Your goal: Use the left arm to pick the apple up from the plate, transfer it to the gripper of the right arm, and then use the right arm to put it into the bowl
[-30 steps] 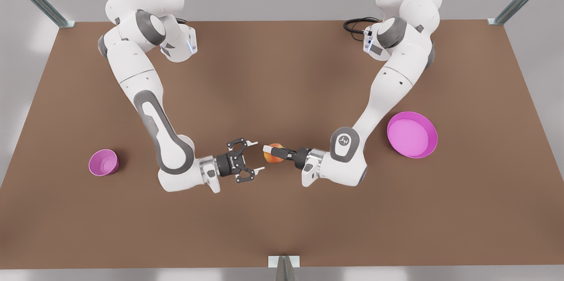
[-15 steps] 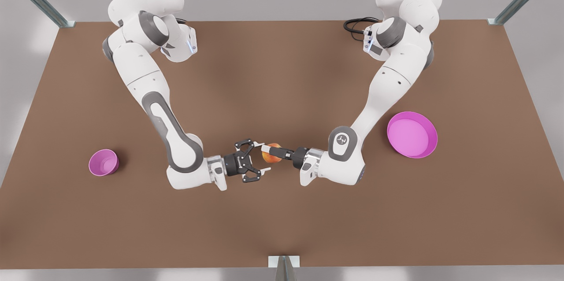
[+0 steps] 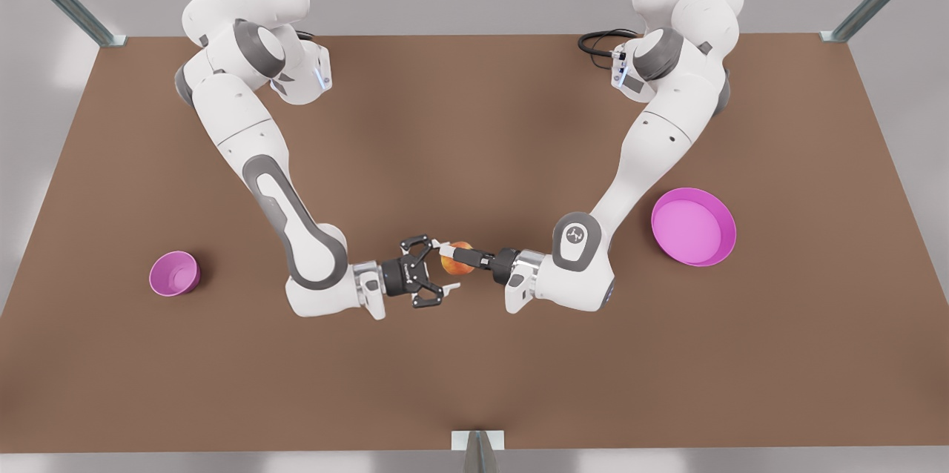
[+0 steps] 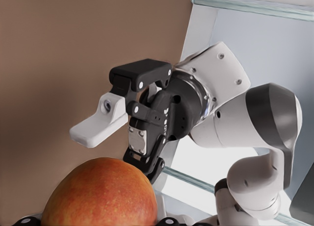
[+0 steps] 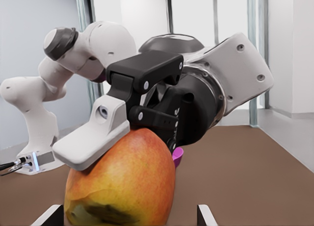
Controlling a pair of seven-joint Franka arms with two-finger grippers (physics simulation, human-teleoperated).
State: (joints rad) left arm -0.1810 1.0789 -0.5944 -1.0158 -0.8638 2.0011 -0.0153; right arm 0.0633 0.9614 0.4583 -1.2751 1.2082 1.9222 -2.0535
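The red-and-yellow apple [image 3: 454, 264] hangs in the air above the middle of the brown table [image 3: 474, 376], clear of its surface. It is pinched in the left tool [image 3: 461, 259], which reaches in from the arm on the front view's right. In the right wrist view, one white fingertip [image 5: 91, 140] of that tool lies pressed on the apple's upper side; the opposite finger is hidden behind the fruit. The right tool [image 3: 442, 265], on the arm at the front view's left, faces it head-on with its fingers spread wide. Its two tips stand on either side of the apple with a gap to each, so the fruit sits between them without being touched. The shallow pink round plate [image 3: 730, 232] lies on the table beside the left arm's elbow. The small pink bowl [image 3: 174, 273] stands well apart, near the table edge at the front view's left.
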